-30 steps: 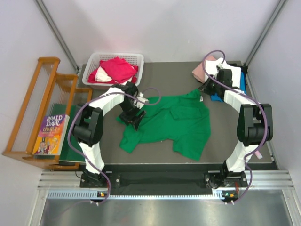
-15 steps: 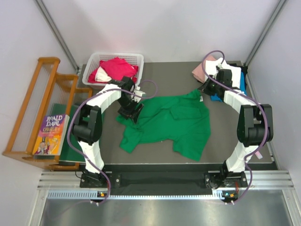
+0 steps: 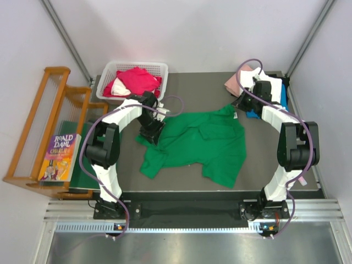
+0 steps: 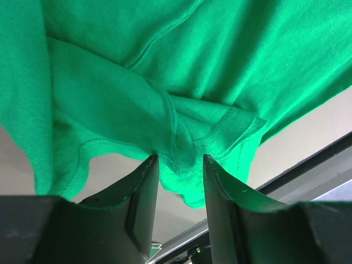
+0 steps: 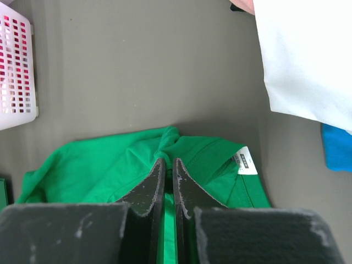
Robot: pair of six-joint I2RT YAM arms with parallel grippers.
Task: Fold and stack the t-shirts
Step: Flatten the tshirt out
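Note:
A bright green t-shirt (image 3: pixel 203 143) lies crumpled across the middle of the grey table. My left gripper (image 3: pixel 149 133) is at its left edge. In the left wrist view the jaws (image 4: pixel 177 159) are part open around a bunched hem fold of the green t-shirt (image 4: pixel 165 66). My right gripper (image 3: pixel 240 103) is at the shirt's far right corner. Seen from the right wrist, it (image 5: pixel 169 160) is shut on a pinch of green t-shirt (image 5: pixel 99 170) beside the white neck label (image 5: pixel 245 163). A red t-shirt (image 3: pixel 135 80) lies in the white basket (image 3: pixel 132 64).
Behind my right gripper, at the back right, lie pink (image 3: pixel 232 82), white (image 5: pixel 308 55) and blue (image 5: pixel 336 146) t-shirts. A wooden rack (image 3: pixel 49 126) with a book (image 3: pixel 59 157) stands left of the table, a dark green mat (image 3: pixel 82 176) beside it.
My left gripper has shifted a little toward the back along the shirt's left edge, and its jaws have narrowed around the cloth. The right arm has not moved.

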